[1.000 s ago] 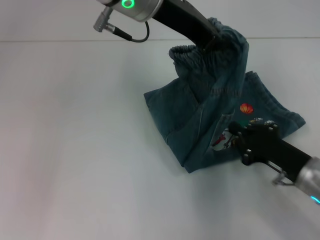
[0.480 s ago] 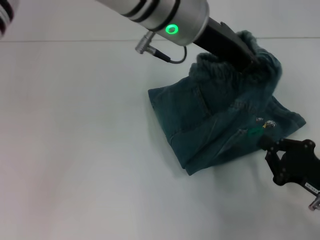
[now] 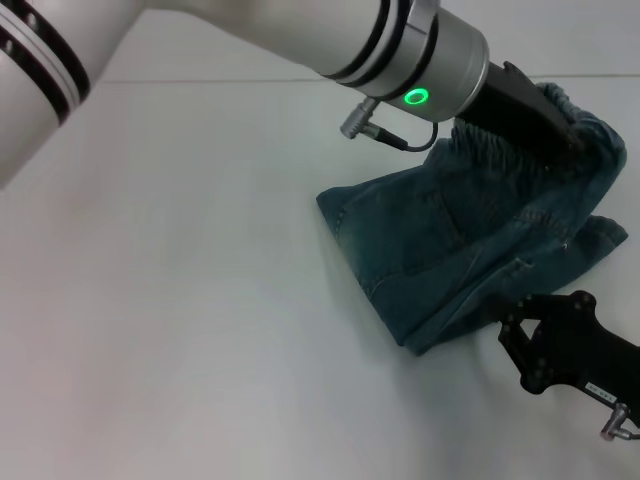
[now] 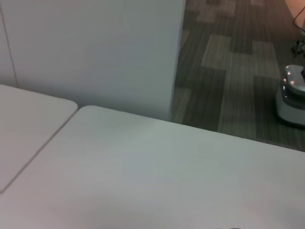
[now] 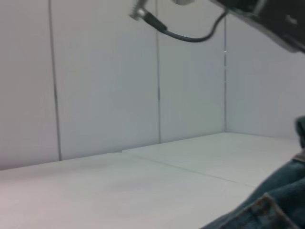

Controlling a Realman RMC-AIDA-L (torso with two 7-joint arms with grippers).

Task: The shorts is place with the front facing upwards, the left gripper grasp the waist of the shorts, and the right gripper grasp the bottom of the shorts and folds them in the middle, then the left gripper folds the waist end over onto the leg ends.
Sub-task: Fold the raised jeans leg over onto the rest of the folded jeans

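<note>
The blue denim shorts [image 3: 450, 250] lie folded on the white table [image 3: 200, 300], right of centre in the head view. My left gripper [image 3: 568, 135] reaches in from the upper left and is shut on the gathered waist [image 3: 590, 125]. It holds the waist raised above the right end of the shorts, where a stitched leg hem [image 3: 605, 235] shows. My right gripper [image 3: 522, 350] is shut on the denim. It holds the near right edge of the denim. The right wrist view catches a denim edge [image 5: 271, 205].
A cable [image 3: 385, 135] loops off the left arm's wrist above the shorts. The left wrist view shows only the table's [image 4: 143, 171] top, a white wall panel [image 4: 95, 47] and carpeted floor [image 4: 238, 71] with a small machine [image 4: 291, 95] on it.
The left gripper has carried the waist to the right, over the shorts. The right gripper has kept hold of the denim and risen a little. The print is now covered.
</note>
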